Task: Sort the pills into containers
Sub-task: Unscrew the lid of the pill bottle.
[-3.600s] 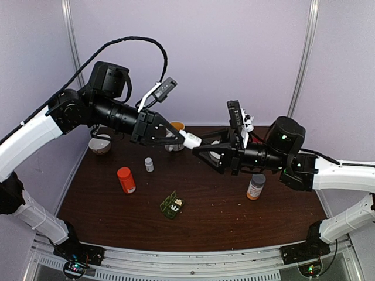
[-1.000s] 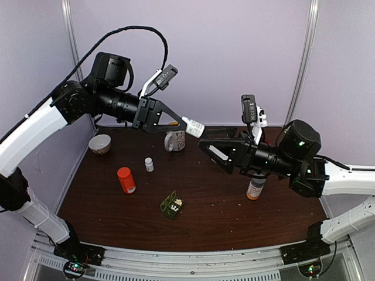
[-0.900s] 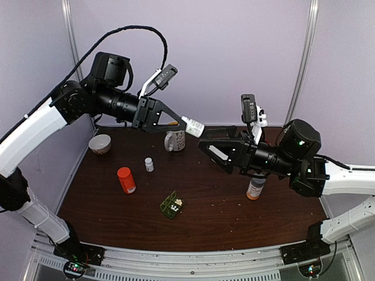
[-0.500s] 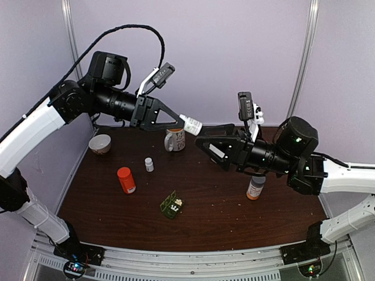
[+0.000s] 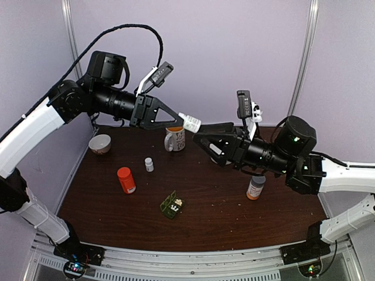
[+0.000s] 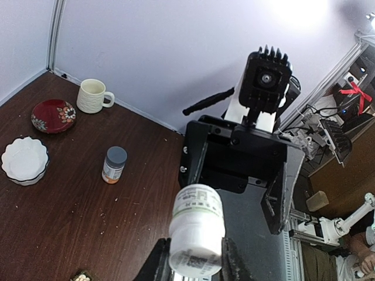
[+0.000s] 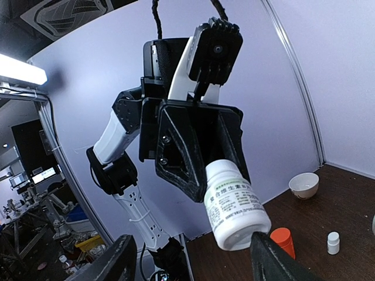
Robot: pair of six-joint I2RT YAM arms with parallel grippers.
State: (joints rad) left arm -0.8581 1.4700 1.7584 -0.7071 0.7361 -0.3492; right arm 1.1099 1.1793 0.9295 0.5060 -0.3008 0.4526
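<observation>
My left gripper (image 5: 186,122) is shut on a white labelled pill bottle (image 5: 191,123) and holds it high above the table, pointing right. The left wrist view shows the bottle (image 6: 196,225) clamped between my fingers (image 6: 158,263). My right gripper (image 5: 205,143) is open and empty, facing the bottle's free end from just below and to the right. In the right wrist view the bottle (image 7: 234,205) hangs close in front of my spread jaws, nearer the right finger (image 7: 272,260). The dark green pill box (image 5: 171,205) lies open on the table, with white pills in one compartment.
An orange bottle with an orange cap (image 5: 126,180) and a tiny white bottle (image 5: 149,164) stand at the left. A mug (image 5: 174,139) and a bowl (image 5: 100,143) sit at the back. An amber bottle with a grey cap (image 5: 255,187) stands at the right, under my right arm.
Both grippers have risen slightly. In the last second the left lifted the bottle slightly, and the right gripper moved up and left, along with it.
</observation>
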